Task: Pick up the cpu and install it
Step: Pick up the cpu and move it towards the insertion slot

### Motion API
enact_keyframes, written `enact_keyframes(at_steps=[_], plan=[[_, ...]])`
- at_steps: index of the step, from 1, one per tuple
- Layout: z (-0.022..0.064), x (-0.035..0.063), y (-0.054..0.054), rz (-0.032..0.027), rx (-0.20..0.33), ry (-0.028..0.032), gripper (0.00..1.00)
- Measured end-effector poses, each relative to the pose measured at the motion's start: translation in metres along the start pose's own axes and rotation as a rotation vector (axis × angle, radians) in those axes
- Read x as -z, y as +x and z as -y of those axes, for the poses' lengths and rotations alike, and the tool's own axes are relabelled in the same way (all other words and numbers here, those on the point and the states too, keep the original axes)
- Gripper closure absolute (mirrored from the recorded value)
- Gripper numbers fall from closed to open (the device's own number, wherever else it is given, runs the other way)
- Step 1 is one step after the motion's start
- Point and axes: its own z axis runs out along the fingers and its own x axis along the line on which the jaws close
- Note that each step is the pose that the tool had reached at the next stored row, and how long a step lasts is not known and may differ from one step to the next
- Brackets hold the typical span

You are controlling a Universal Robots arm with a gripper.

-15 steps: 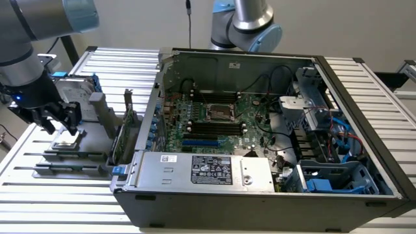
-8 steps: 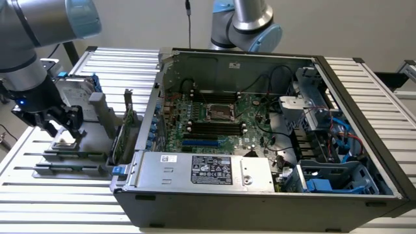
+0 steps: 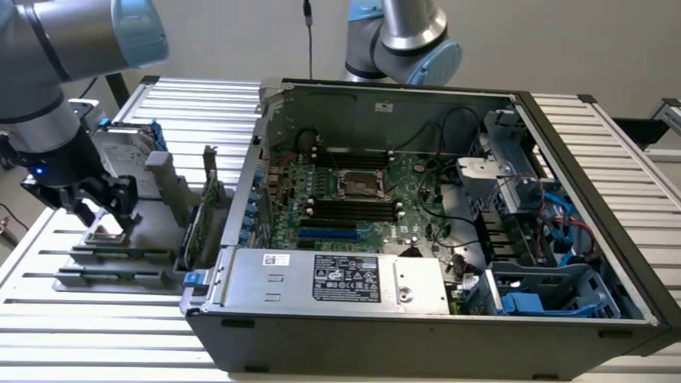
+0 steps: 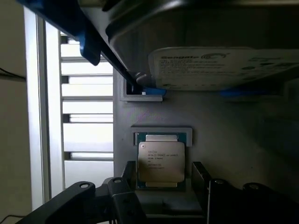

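**Chip in its tray, claw poised.** The chip [image 4: 160, 161] lies flat, metal face up, in a square recess of the grey tray [image 3: 127, 271]. You find this tray at the lower left of the exterior view, outside the computer case [image 3: 426, 327]. The claw [image 3: 107, 217] hangs directly over the chip with its fingers [image 4: 127, 171] apart, one on each side. A narrow gap seems to show at each edge, so nothing is gripped yet. The hard drive [image 4: 224, 65] with its blue bracket sits on the same tray, near the recess. The socket [image 3: 362, 185] lies at the centre of the board inside the case, well apart from the tray. The step in hand is judged to be the pickup, at its start. It calls for you to close squarely on two opposite edges and keep the chip level.
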Motion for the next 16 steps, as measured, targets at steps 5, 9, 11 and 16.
enact_keyframes(at_steps=[5, 9, 11, 16], plan=[[-0.0002, -0.0021, -0.0007, -0.0005, 0.0, -0.0009, 0.4], [-0.001, -0.0048, -0.0007, -0.0004, 0.0, -0.0012, 0.4], [-0.0016, -0.0057, -0.0007, -0.0006, 0.0, -0.0011, 0.4], [-0.0027, -0.0081, -0.0008, -0.0004, 0.0, -0.0018, 0.4]])
